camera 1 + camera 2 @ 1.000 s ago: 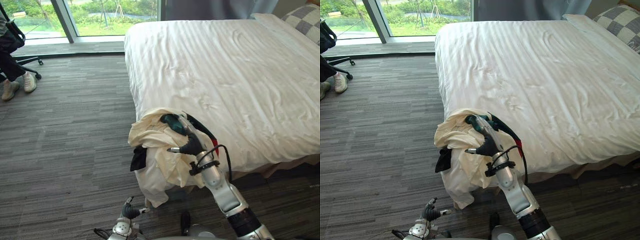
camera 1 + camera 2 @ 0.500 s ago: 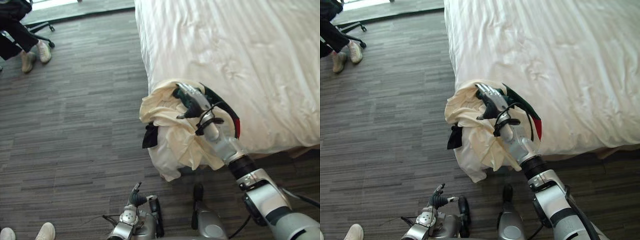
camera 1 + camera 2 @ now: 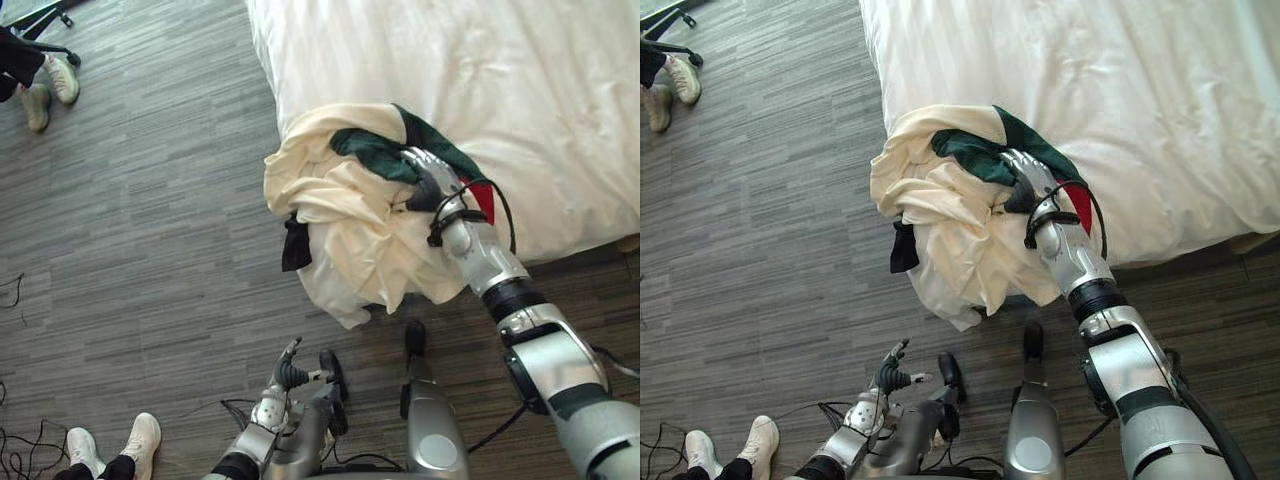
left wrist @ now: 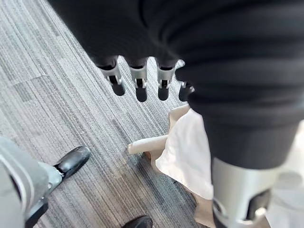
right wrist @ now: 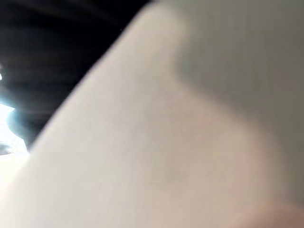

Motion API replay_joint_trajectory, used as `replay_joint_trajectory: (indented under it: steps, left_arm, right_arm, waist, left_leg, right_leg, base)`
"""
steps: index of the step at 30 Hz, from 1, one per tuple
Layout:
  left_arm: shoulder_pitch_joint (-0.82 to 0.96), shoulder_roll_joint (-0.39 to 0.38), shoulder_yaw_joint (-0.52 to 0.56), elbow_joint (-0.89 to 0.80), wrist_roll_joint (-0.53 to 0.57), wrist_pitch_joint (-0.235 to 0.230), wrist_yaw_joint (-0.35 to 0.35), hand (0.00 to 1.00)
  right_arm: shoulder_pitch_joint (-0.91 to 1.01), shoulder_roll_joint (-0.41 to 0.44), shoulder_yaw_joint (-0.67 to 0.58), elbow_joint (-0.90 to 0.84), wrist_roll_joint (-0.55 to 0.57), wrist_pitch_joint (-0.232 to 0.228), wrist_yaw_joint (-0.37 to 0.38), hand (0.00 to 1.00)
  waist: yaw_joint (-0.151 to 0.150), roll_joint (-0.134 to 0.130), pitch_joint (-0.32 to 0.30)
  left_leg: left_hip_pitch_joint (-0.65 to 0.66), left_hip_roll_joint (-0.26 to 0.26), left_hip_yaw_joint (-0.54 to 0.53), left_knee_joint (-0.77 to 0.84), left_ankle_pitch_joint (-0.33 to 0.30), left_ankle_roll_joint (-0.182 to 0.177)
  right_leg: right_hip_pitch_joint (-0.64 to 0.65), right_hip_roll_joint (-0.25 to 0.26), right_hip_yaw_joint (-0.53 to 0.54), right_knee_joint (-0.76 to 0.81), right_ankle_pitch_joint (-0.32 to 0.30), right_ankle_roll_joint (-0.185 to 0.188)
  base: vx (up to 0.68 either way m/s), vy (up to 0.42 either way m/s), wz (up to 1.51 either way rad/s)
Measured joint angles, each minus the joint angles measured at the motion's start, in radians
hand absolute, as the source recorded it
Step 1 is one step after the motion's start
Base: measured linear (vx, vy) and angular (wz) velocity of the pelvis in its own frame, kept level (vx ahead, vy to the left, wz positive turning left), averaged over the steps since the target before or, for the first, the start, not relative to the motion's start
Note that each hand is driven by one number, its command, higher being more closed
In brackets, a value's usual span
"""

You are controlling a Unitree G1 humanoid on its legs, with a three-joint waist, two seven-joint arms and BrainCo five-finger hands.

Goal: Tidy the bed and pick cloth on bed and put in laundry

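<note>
A bundle of clothes (image 3: 350, 230) hangs at the bed's near corner: mostly cream cloth, with a dark green piece (image 3: 370, 150) on top, a red patch (image 3: 483, 200) and a black scrap (image 3: 295, 245). My right hand (image 3: 428, 185) rests open on the bundle, its fingers over the green cloth and the cream folds draped down around the wrist. The right wrist view is covered by pale cloth pressed close. My left hand (image 3: 287, 372) hangs low above the carpet, open, with its fingers (image 4: 137, 85) straight. The bundle's cream hem (image 4: 190, 152) shows past them.
The white bed (image 3: 500, 80) takes up the upper right, its sheet lightly wrinkled. A seated person's shoes (image 3: 45, 90) and a chair base (image 3: 40, 15) are at the upper left. Another person's white shoes (image 3: 110, 450) stand at the lower left. Thin cables (image 3: 15, 290) lie on the grey carpet.
The camera has tilted further down and shifted, so the window is gone from view. My right hand still rests on the bundle by the bed corner; the green cloth now lies more on top.
</note>
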Motion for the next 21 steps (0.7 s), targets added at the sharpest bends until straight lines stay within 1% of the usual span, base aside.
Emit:
replay_joint_trajectory:
  steps: [5, 8, 11, 13, 17, 18, 21]
  left_arm:
    - [0.000, -0.001, 0.000, 0.022, 0.010, -0.001, 0.000, 0.00]
    - [0.001, -0.002, 0.000, 0.026, 0.015, -0.001, 0.000, 0.00]
    - [0.001, -0.003, 0.000, 0.026, 0.016, 0.000, 0.000, 0.00]
    - [0.000, -0.002, 0.008, 0.026, 0.017, 0.000, 0.000, 0.00]
    - [0.002, -0.003, 0.018, 0.031, 0.017, 0.004, -0.001, 0.00]
    - [0.003, -0.003, 0.020, 0.036, 0.017, 0.007, -0.001, 0.00]
    - [0.013, -0.002, 0.055, 0.050, 0.018, 0.019, -0.001, 0.00]
  right_arm:
    - [-0.003, 0.014, -0.023, 0.023, 0.021, 0.003, -0.001, 1.00]
    - [0.015, 0.024, -0.040, 0.027, 0.070, 0.011, -0.002, 1.00]
    - [0.056, 0.045, -0.058, 0.013, 0.127, 0.021, -0.003, 1.00]
    - [0.103, 0.067, -0.079, -0.016, 0.171, 0.023, -0.005, 1.00]
    - [0.272, 0.136, -0.137, -0.134, 0.309, 0.024, -0.009, 1.00]
    - [0.302, 0.146, -0.143, -0.158, 0.338, 0.023, -0.009, 1.00]
    - [0.486, 0.206, -0.155, -0.256, 0.473, 0.014, -0.003, 1.00]
  waist:
    - [-0.004, 0.000, 0.000]
    - [-0.001, -0.002, -0.002]
    - [0.001, -0.010, -0.009]
    - [0.000, -0.025, -0.020]
    - [0.003, -0.059, -0.064]
    - [0.003, -0.064, -0.075]
    - [0.002, -0.091, -0.109]
  left_leg:
    - [0.011, 0.001, -0.019, -0.004, 0.005, 0.001]
    - [0.027, 0.001, -0.020, -0.009, 0.005, 0.001]
    - [0.051, 0.002, -0.020, -0.011, 0.005, 0.001]
    - [0.061, 0.004, -0.020, -0.014, 0.004, 0.000]
    - [0.082, 0.008, -0.018, -0.017, 0.003, -0.002]
    - [0.083, 0.009, -0.018, -0.018, 0.001, -0.003]
    - [0.114, 0.016, -0.008, -0.026, -0.005, -0.010]
  right_leg:
    - [0.019, -0.006, -0.018, 0.000, -0.001, -0.001]
    - [0.036, -0.006, -0.023, 0.000, -0.005, -0.001]
    - [0.058, 0.001, -0.023, 0.000, -0.012, -0.001]
    - [0.069, 0.003, -0.023, 0.000, -0.017, 0.000]
    - [0.090, 0.007, -0.023, 0.000, -0.027, 0.000]
    - [0.090, 0.008, -0.022, 0.000, -0.028, 0.001]
    - [0.114, 0.016, -0.016, -0.001, -0.035, -0.002]
  base:
    - [0.00, -0.001, 0.09]
    - [0.03, -0.006, 0.05]
    - [0.05, -0.017, 0.00]
    - [0.04, -0.021, 0.02]
    - [0.02, -0.012, 0.02]
    - [0.00, 0.000, 0.00]
    - [0.02, -0.024, -0.10]
